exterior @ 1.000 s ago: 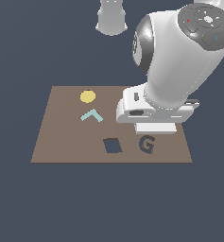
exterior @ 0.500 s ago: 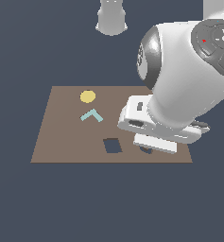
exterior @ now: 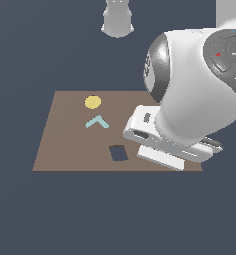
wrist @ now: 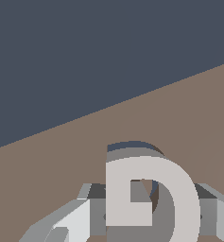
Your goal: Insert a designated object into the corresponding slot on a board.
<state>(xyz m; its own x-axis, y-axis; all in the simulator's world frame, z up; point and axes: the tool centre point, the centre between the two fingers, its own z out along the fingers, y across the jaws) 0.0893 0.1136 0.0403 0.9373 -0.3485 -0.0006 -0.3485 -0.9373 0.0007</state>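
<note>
- Exterior view: the arm's large white housing fills the right half of the frame and hangs low over the lower right of the brown board (exterior: 64,149). It hides that corner, so we see neither a G-shaped slot nor the gripper's fingertips from here.
- Wrist view: the white letter "G" piece (wrist: 149,198) sits at the bottom centre of the frame, flanked on both sides by the grey fingers (wrist: 66,222) of the gripper (wrist: 149,212). We judge the jaws pinched on the piece, which appears held above the board surface.
- Risk 1: misalignment. The slot shows only partly, behind the piece in the wrist view, so we cannot confirm that the piece is over it or turned to match. A small rotation offset would land the G on the rim of the cutout and leave it tilted.
- Risk 2: the dark square cutout (exterior: 118,153) lies just to the exterior view's left of the arm; a lateral error that way would put the piece in the wrong hole.
- Risk 3: releasing too high lets the flat piece bounce or skid on the board.
- Risk 4: pressing down while off-target could slip the piece within the fingers.
- The yellow disc (exterior: 92,101) and the teal angle piece (exterior: 96,121) lie well apart, upper left, and look out of the path.
</note>
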